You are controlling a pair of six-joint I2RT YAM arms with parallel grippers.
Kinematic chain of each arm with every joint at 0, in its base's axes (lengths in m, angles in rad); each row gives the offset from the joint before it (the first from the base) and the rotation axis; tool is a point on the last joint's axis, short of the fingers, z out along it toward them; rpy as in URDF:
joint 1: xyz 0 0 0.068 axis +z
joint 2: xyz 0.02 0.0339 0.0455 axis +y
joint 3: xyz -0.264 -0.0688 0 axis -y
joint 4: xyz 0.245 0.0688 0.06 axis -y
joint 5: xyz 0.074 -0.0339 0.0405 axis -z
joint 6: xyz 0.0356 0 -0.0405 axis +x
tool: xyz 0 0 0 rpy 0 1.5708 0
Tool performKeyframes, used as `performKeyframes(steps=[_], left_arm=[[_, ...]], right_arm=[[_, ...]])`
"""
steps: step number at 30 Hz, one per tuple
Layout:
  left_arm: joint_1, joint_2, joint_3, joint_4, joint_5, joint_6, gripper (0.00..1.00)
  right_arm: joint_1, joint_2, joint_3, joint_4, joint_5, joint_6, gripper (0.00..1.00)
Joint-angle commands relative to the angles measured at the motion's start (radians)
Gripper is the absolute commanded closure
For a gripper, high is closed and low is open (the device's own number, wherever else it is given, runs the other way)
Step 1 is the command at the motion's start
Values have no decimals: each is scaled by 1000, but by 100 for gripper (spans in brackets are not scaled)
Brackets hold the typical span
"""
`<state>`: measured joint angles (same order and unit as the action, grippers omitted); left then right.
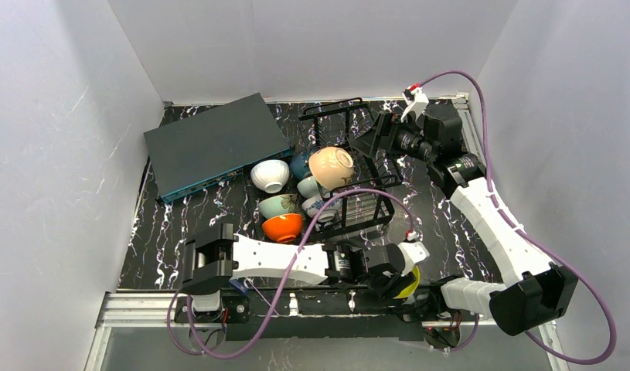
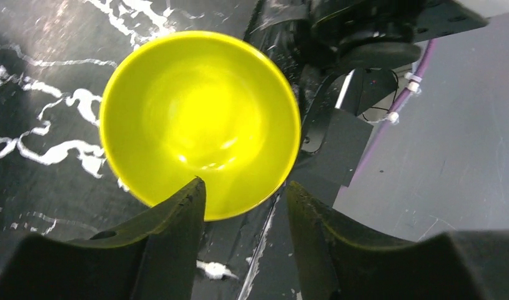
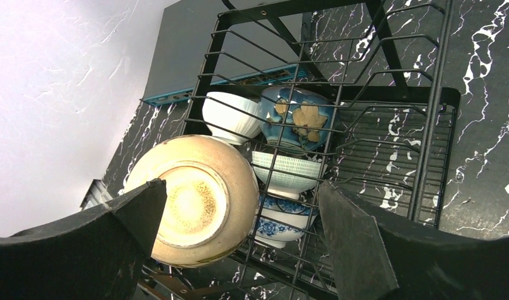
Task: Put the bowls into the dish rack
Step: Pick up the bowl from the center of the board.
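A bright yellow bowl (image 2: 195,119) stands upright on the black marbled table, at the near edge (image 1: 410,284). My left gripper (image 2: 245,184) is open and straddles its near rim: one finger sits over the inside, the other outside and apart from it. The black wire dish rack (image 1: 358,205) is at mid-table. A pinkish beige bowl (image 1: 332,166) lies bottom-up on the rack's left part. My right gripper (image 3: 240,184) hovers open above the rack, holding nothing, with the beige bowl (image 3: 195,200) by one finger. White (image 1: 270,175), mint-green (image 1: 278,205) and orange (image 1: 283,227) bowls line the rack's left side.
A dark grey flat box (image 1: 215,143) lies at the back left. A dark blue flowered bowl (image 3: 295,119) and a blue-and-white patterned one (image 3: 280,219) show behind the rack's wires. The right arm's base (image 1: 466,294) sits close beside the yellow bowl. White walls enclose the table.
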<state>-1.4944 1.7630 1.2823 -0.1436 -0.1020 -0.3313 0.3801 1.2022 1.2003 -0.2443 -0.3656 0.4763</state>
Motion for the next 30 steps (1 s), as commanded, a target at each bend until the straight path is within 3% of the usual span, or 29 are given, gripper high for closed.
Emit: performKeyframes(steps=[1,14,20,26,30], left_arm=[[-17,39,82,-27,86,59,55],[-41,187,213,-69,78,104,58],[-44,209,221,-95,15,107,73],[-44,178,197,-96,-36,92,98],[-43,135,169,-83,-52,82,100]], right_arm=[[-8,-38,18,-3,2,-21,1],[-15,-35,16,-9,-4,-27,1],[-18,-35,18,-9,-9,-28,1],[-20,-36,19,-8,-13,-27,1],[-21,-35,23,-8,-15,-25,1]])
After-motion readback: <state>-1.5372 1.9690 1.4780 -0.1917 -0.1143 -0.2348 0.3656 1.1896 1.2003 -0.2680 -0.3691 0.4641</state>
